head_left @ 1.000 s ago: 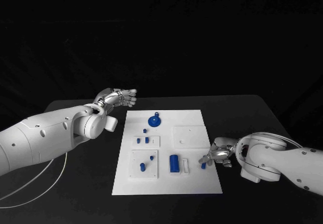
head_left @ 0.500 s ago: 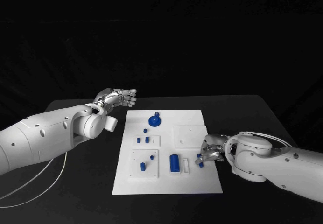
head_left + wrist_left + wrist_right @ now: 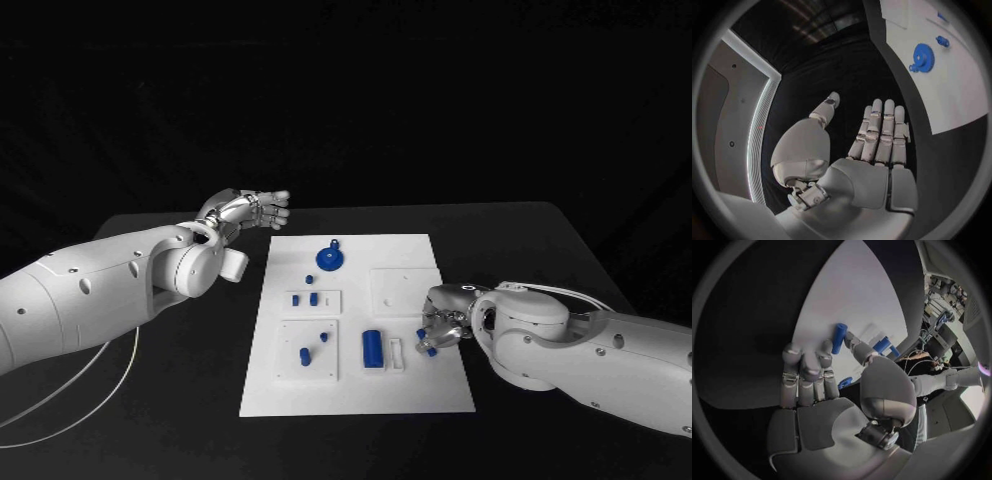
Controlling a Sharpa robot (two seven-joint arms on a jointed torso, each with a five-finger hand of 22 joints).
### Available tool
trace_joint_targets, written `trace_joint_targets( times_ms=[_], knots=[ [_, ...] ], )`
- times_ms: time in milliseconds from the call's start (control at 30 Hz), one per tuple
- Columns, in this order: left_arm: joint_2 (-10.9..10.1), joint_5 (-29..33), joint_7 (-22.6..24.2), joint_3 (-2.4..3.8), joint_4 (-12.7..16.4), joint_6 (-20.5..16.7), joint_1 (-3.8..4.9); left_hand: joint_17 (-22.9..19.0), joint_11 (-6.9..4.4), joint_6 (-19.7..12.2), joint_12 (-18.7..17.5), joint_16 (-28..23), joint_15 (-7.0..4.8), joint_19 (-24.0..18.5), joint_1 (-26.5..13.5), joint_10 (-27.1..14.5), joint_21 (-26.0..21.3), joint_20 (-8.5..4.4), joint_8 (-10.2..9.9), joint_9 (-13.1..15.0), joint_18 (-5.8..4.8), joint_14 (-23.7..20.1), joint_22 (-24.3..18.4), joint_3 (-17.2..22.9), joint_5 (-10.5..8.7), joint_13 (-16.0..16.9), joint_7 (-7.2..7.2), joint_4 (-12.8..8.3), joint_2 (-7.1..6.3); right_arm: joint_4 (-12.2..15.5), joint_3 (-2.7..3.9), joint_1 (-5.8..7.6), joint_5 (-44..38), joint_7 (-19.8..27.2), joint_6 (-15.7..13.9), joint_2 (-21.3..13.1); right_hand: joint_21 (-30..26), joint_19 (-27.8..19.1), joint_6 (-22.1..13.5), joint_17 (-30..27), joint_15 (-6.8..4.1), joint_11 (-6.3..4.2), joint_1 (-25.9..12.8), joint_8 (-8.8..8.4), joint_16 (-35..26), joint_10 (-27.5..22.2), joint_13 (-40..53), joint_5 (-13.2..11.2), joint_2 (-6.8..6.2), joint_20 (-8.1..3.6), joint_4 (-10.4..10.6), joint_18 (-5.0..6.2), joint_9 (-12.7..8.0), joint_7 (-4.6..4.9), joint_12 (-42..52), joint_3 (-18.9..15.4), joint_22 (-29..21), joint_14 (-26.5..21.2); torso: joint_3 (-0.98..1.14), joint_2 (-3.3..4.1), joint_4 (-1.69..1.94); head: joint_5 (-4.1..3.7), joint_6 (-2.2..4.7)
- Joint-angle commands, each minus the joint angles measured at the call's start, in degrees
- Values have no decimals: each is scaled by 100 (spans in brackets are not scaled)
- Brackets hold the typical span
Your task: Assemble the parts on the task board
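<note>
My right hand [image 3: 444,328] pinches a small blue peg [image 3: 839,338] over the task board [image 3: 411,395] near its right edge. It looks light, stiff and slick, best gripped mid-shaft. My left hand [image 3: 873,145] hovers, fingers spread, holding nothing.

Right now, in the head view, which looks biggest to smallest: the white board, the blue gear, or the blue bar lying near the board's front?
1. Task board, by far.
2. Blue bar and blue gear: too alike to rank.

Black table [image 3: 173,400]; white task board [image 3: 418,390] on it.
</note>
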Motion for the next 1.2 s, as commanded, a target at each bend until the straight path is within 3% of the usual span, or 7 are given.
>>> trace_joint_targets(
  times_ms=[33, 200, 400, 633, 767, 967, 1200],
  knots=[
    [1, 28, 22, 3, 14, 76, 4, 7, 11, -42, 1, -37, 20, 16, -41, -39, -29, 9, -21, -10, 57, -7, 10, -30, -38, -6, 10, 10, 10, -92, -91, -104, 2, -174, 432, -34, 24, 3, 5, -14, 14, 6, 244, -109, 0, 60, 8, 31, 98, 32, 64, 285, -2063, 41, -36, 280, -13, 43, 2, -10, 30, -15, -11],
    [4, 27, 18, 3, 15, 84, 4, 9, 10, -43, 1, -38, 20, 16, -39, -39, -30, 9, -22, -10, 57, -6, 11, -31, -37, -6, 9, 7, 11, -121, -91, -104, 581, -152, 400, -92, 36, -13, 26, -28, 28, 16, 87, -156, -4, 63, 8, 393, 414, 99, 364, 285, -2108, 52, -60, 660, -11, 45, 0, -11, 27, -3, -22],
    [4, 25, 11, 2, 13, 83, 4, 12, 10, -44, 2, -39, 19, 16, -36, -38, -31, 8, -22, -10, 58, -6, 13, -31, -36, -6, 9, 5, 14, -162, -90, -102, 1702, -99, 303, -165, 88, -16, 64, -26, 29, 22, -239, -204, 21, 73, 23, 446, 543, 103, 560, 285, -2185, 55, -64, 1015, 13, 45, 1, -13, 29, 4, -28],
    [7, 23, 3, 2, 15, 84, 4, 15, 10, -44, 2, -41, 19, 17, -33, -37, -32, 8, -21, -10, 58, -5, 15, -31, -36, -6, 9, 2, 17, -146, -87, -93, 2168, -61, 203, -227, 114, -10, 88, -26, 26, 21, -442, -218, 34, 79, 34, 511, 557, 88, 589, 285, -2217, 54, -63, 1093, 17, 45, -2, -12, 27, 23, -37],
    [5, 22, 3, 2, 13, 80, 4, 16, 10, -45, 2, -42, 19, 17, -31, -37, -33, 8, -21, -10, 59, -5, 16, -31, -36, -6, 9, 0, 17, -52, -85, -66, 2288, -6, 53, -271, 129, 1, 98, -26, 25, 21, -545, -220, 40, 84, 38, 541, 492, 82, 587, 285, -2225, 53, -63, 1045, 19, 46, -2, -11, 28, 28, -39],
    [11, 21, 5, 1, 14, 85, 4, 18, 9, -45, 2, -43, 19, 17, -28, -37, -34, 8, -21, -10, 59, -5, 17, -31, -35, -6, 9, -3, 17, 102, -79, 45, 2801, 151, -347, -331, 137, 14, 108, -30, 18, 15, -666, -221, 44, 93, 41, 378, 370, 63, 620, 285, -2235, 48, -64, 913, 8, 48, -3, -13, 28, 28, -45],
    [11, 20, 5, 1, 18, 84, 4, 21, 9, -45, 3, -45, 18, 18, -25, -36, -35, 8, -21, -10, 59, -4, 19, -32, -35, -7, 8, -7, 18, 213, -79, 74, 3355, 182, -558, -329, 141, 25, 113, -32, 11, 10, -726, -222, 46, 97, 44, 326, 293, 43, 646, 285, -2240, 43, -68, 795, -3, 47, -5, -11, 28, 26, -49]
  ],
)
